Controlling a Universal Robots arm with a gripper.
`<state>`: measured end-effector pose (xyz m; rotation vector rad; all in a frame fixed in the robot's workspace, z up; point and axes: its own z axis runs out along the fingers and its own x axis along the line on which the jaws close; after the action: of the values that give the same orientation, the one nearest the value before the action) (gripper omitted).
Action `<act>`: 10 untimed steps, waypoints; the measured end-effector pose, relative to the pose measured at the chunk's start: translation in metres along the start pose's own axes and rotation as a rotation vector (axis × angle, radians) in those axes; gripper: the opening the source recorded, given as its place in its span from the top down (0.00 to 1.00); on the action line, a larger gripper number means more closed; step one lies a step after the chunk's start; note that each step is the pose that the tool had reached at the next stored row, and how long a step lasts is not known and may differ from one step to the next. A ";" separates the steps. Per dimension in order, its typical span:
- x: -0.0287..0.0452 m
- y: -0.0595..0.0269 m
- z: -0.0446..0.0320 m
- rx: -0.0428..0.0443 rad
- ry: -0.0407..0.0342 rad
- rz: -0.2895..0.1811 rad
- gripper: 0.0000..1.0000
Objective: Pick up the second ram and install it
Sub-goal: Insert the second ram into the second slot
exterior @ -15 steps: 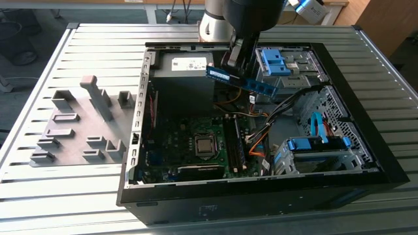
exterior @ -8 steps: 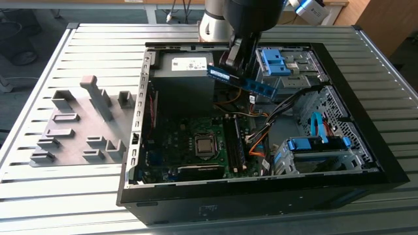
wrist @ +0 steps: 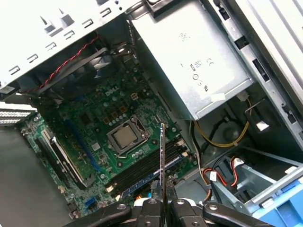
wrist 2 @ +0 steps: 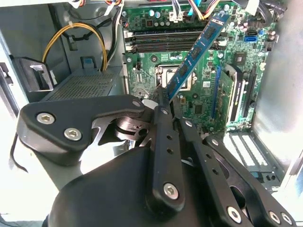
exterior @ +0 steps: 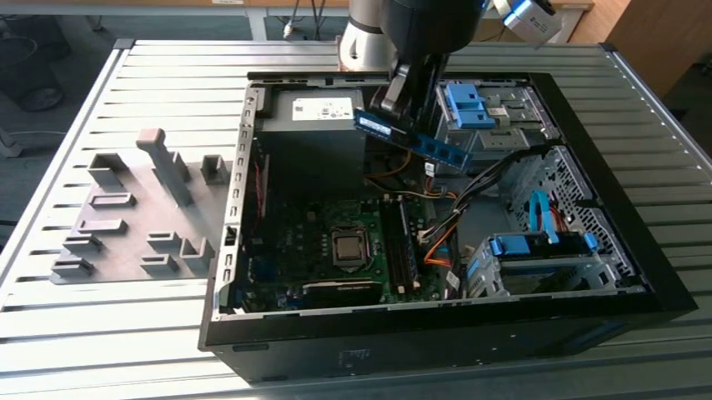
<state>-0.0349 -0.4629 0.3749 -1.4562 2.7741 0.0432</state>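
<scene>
My gripper [exterior: 392, 107] is shut on the second ram [exterior: 414, 140], a thin blue memory board that hangs tilted in the air above the open computer case [exterior: 445, 325]. The board's blue-and-white label end points toward the exterior view's left. In the second wrist view the ram [wrist 2: 196, 52] slants away from the gripper [wrist 2: 165, 101] over the motherboard [wrist 2: 199, 99]. It appears edge-on [wrist: 162, 156] in the first wrist view, above the gripper [wrist: 162, 201] and over the memory slots [wrist: 147, 171]. The slots [exterior: 403, 246] lie beside the processor socket [exterior: 348, 247].
A grey fixture plate [exterior: 122, 250] with upright blocks lies on the slatted table at the exterior view's left. Inside the case are the power supply [exterior: 317, 112], blue drive brackets [exterior: 539, 246], loose cables [exterior: 445, 225] and an expansion card [wrist 2: 236, 99].
</scene>
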 end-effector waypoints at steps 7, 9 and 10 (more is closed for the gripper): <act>0.0000 0.0000 0.0001 0.0008 -0.0009 0.043 0.86; 0.0000 0.0000 0.0002 0.0010 -0.0011 0.055 0.86; 0.0000 0.0000 0.0002 0.0012 -0.0012 0.061 0.86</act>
<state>-0.0349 -0.4629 0.3747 -1.3710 2.8163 0.0428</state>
